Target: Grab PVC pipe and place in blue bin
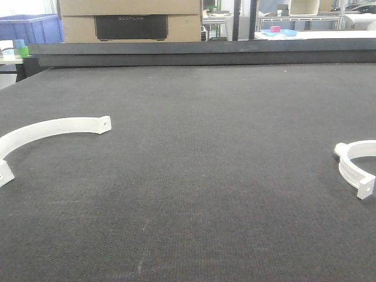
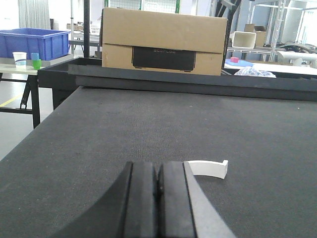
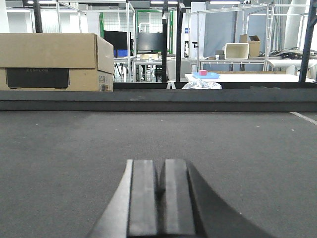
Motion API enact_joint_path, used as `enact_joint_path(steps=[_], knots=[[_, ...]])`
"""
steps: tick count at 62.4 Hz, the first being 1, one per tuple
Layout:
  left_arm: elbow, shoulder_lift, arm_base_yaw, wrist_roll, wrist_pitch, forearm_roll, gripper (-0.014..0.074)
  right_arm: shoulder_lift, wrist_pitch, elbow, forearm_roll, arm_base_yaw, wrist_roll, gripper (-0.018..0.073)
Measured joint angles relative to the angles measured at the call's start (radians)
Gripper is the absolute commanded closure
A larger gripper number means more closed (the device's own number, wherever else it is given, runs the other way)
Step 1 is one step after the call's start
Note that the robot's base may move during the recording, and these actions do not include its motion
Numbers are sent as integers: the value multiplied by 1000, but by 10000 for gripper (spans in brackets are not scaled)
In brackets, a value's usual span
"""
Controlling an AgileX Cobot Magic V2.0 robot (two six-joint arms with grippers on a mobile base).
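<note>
Two white curved PVC pipe pieces lie on the dark mat: a long arc (image 1: 53,128) at the left and a smaller half ring (image 1: 355,167) at the right edge. In the left wrist view the arc's end (image 2: 209,168) pokes out just right of and beyond my left gripper (image 2: 159,167), which is shut with nothing in it. My right gripper (image 3: 161,168) is also shut and empty, low over bare mat. The blue bin (image 1: 29,28) stands off the table at the far left (image 2: 34,42). Neither gripper shows in the front view.
A cardboard box (image 1: 130,20) stands behind the raised black rim (image 1: 205,50) at the table's far edge. Small cups (image 2: 29,59) stand on a side table by the bin. A blue tray (image 3: 205,75) lies on a white table far back.
</note>
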Motion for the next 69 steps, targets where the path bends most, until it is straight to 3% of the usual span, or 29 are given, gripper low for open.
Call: enact_joint_path(steps=[62,69], knots=[[0,0,0,0,0,0,707,0,-10,0,0,0,0,727],[2,0,0,0,-52,0,707,0,-49,0,0,0,0,727]])
